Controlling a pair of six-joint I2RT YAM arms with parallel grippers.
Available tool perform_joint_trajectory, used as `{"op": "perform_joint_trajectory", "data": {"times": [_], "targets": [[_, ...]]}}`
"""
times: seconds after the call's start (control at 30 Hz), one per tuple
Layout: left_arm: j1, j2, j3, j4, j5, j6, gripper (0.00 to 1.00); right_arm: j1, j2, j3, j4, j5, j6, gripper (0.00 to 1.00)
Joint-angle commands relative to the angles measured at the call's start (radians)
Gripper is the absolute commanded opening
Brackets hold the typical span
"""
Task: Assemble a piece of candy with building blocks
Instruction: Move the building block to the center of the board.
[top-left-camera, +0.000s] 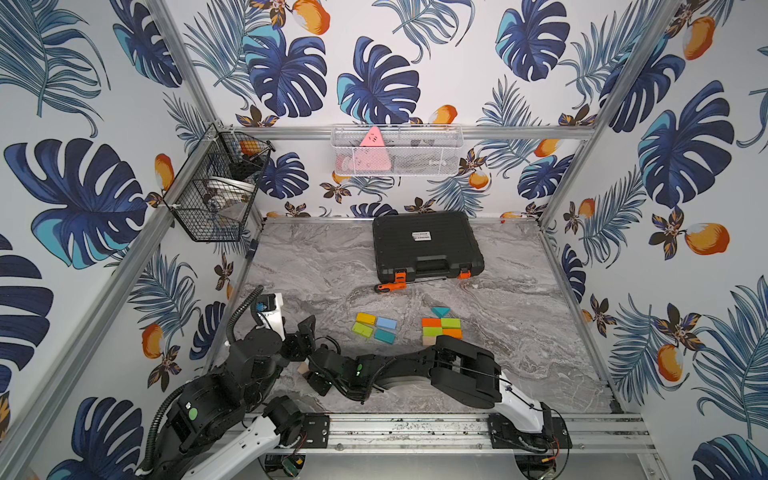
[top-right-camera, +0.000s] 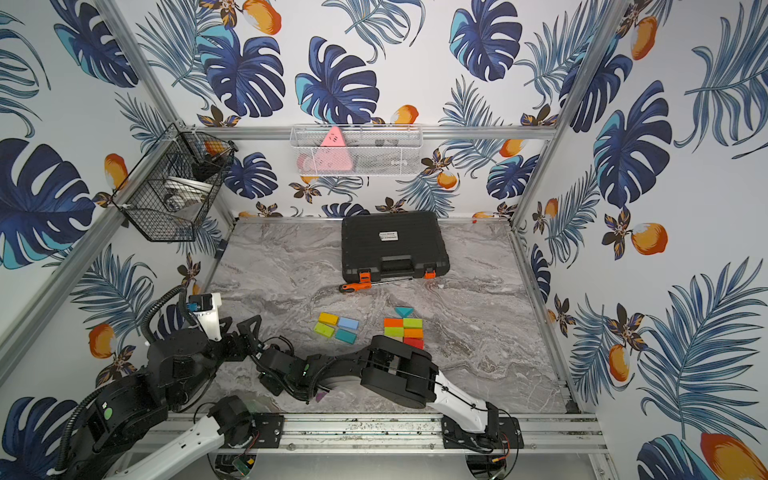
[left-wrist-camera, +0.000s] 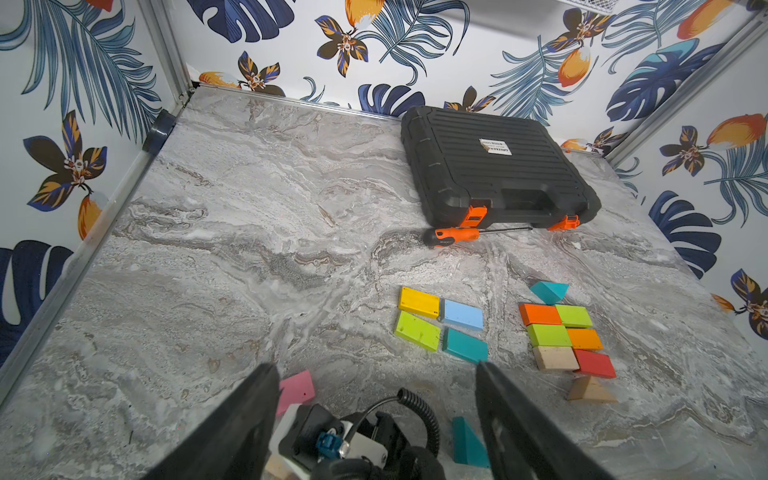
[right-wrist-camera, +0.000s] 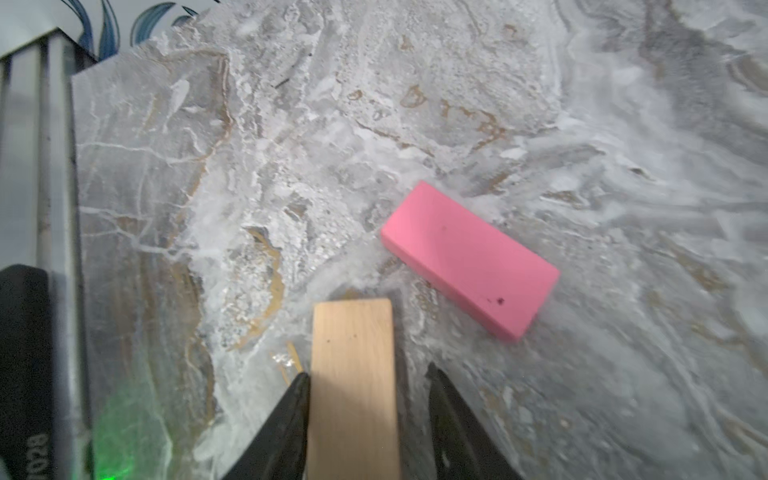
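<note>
- Top views: the right arm lies low across the near edge of the table. The right gripper (top-left-camera: 313, 376) is down at the plain wood block (top-left-camera: 303, 368), which pokes out past its tips. The four-block patch (top-left-camera: 376, 328) and the six-block slab (top-left-camera: 440, 328) sit well apart from those jaws.
- Left wrist: the left gripper (left-wrist-camera: 374, 368) is released, jaws wide, holding nothing. The pink block (left-wrist-camera: 296, 388) is just inside one finger and the loose teal triangle (left-wrist-camera: 467, 444) just inside the other. The patch is ahead of the jaws and the slab is further off to one side, with a triangle at each end.
- Right wrist: the wood block lies flat on the table, lengthwise between the jaws. One finger is against its side and there is a visible gap at the other, so it is straddled, not clamped yet. The pink block is ahead, off to the gap side, not touching the wood block.
- Step, my read: picking the wood block, probably to extend the patch into a second candy body.
- Next move: finish the squeeze square on the long sides and lift straight, clear of the pink block. Carry it over and set it flush without shoving the neighbours.
</note>
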Motion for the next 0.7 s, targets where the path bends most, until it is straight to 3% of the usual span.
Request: {"op": "perform_joint_trajectory", "data": {"times": [0.0,0.2,0.4,0.67], "targets": [[0.000,0.008,0.003,-0.001,-0.020,-0.011,0.79,-0.011,-0.017,-0.045,-0.198,0.024,-0.036,0.36],[0.001,0.008,0.003,-0.004,-0.026,-0.016,0.79,-0.071,-0.109,-0.140,-0.123,-0.067,-0.077,0.25],[0.001,0.015,0.003,-0.007,-0.027,-0.017,0.79,-0.157,-0.227,-0.247,-0.092,-0.139,-0.125,0.24],[0.002,0.023,0.002,-0.005,-0.023,-0.014,0.79,-0.237,-0.260,-0.297,-0.092,-0.198,-0.159,0.24]]}}
